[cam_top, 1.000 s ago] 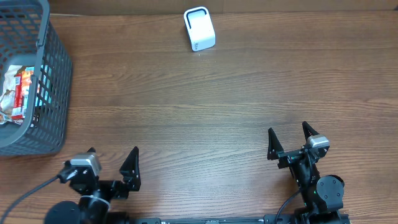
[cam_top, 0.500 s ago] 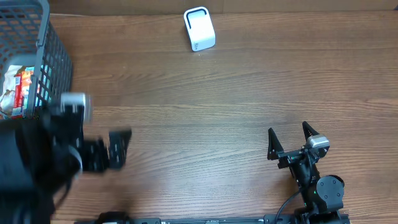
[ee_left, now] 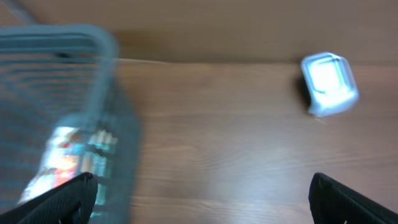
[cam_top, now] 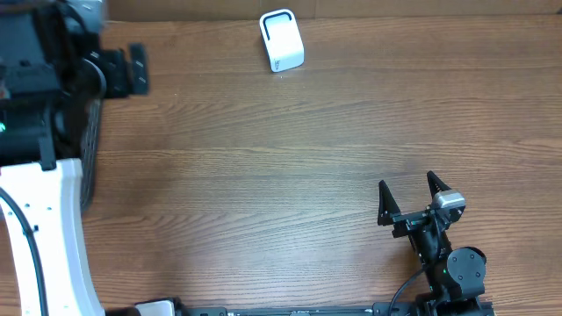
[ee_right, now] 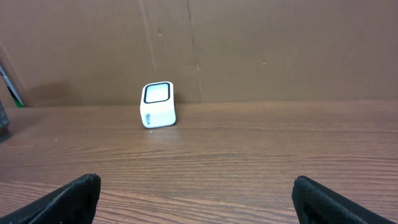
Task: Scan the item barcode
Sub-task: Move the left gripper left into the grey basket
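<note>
Trouble, if it comes, is likeliest at the left edge of the bench [cam_top: 263, 175], where the grey mesh basket [ee_left: 62, 38] stands with the packets [ee_left: 71, 155] lying in its bottom. They are the task's goods, none lifted out yet, and the wrist view is too blurred to tell how many there are or which face shows. The left hand [ee_left: 202, 183] hangs about over the basket's right rim, fingers spread wide with nothing between them. Coming down from there, a finger could land on the rim or snag in the mesh wall, which would tilt or drag the basket rather than reach a packet. Spread so wide, the fingers might also close on two wrappers at once, or pinch a crinkled edge that slides free on the way up. Further right, at the far edge near the middle, the white scanner [cam_top: 282, 40] stands alone, well apart from the basket. A packet brought to it with the barcode turned away or creased would not read, and a low pass could knock the scanner over. Near the right corner on the near edge, the right hand [cam_top: 409, 195] rests low, fingers apart and empty, out of that path
</note>
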Robot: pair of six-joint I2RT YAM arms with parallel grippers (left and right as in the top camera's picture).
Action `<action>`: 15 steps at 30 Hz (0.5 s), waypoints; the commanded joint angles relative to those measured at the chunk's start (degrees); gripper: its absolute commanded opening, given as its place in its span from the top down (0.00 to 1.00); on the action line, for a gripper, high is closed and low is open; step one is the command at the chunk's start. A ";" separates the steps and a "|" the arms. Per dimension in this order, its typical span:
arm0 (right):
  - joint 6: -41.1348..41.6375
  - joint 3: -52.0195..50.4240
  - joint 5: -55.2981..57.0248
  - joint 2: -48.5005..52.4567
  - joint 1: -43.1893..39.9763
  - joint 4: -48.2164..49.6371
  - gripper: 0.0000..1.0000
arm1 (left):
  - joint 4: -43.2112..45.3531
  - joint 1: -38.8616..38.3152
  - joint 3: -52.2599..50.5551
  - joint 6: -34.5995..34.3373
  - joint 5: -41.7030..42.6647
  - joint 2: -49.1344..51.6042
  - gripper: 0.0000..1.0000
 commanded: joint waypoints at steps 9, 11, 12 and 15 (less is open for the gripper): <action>-0.17 -0.61 0.33 -0.46 -0.17 0.13 0.00 | 2.34 23.71 1.38 8.39 1.92 7.74 0.00; -0.17 -0.61 0.33 -0.46 -0.17 0.13 0.00 | 2.45 28.33 1.38 9.70 7.48 8.85 0.01; -0.17 -0.61 0.33 -0.46 -0.17 0.13 0.00 | 2.64 30.40 1.38 9.94 9.79 9.51 0.01; -0.17 -0.61 0.33 -0.46 -0.17 0.13 0.00 | 2.75 35.32 1.38 12.37 15.85 11.67 0.00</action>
